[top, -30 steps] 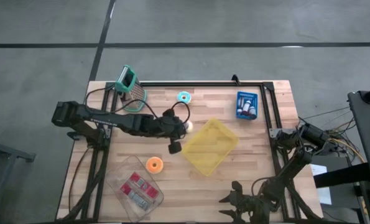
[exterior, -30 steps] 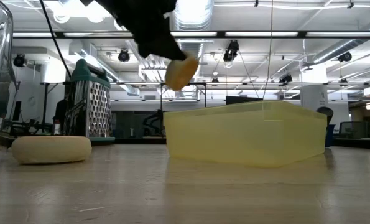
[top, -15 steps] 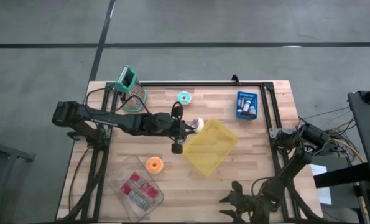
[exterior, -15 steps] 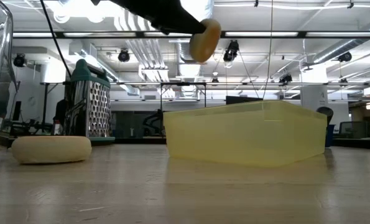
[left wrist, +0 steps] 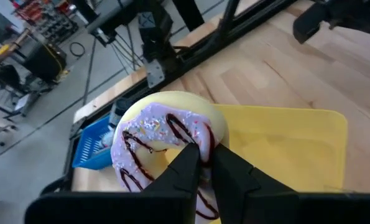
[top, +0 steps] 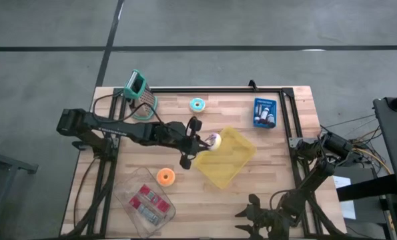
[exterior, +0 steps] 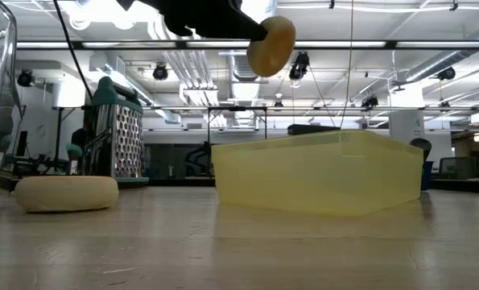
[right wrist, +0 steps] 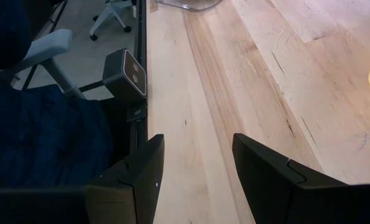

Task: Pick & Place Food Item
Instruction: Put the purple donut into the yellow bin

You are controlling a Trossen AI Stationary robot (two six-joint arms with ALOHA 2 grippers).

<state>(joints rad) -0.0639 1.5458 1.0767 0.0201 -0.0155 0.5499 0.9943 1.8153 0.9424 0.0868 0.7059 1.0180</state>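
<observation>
The pick looks done and the carry nearly so: the left gripper (top: 203, 143) has its jaws clamped narrow on the donut (top: 213, 141) and holds it in the air over the left rim of the yellow bin (top: 235, 160), which sits near the middle of the table (top: 278, 180). In the low view the donut (exterior: 270, 45) hangs well above the bin's wall (exterior: 320, 173), so what is left, as I judge it, is to bring it fully over the bin, lower it and let go.

The right gripper (right wrist: 194, 171) waits at the near right corner of the table, jaws wide and holding nothing.

The donut (left wrist: 166, 140) is a pale ring, iced lilac with dark chocolate drizzle and small sprinkles; the jaws pinch it through the ring's edge, and it hangs on its edge rather than flat. An orange donut (top: 165, 176) near the front left and a teal donut (top: 197, 104) toward the far edge lie untouched.
</observation>
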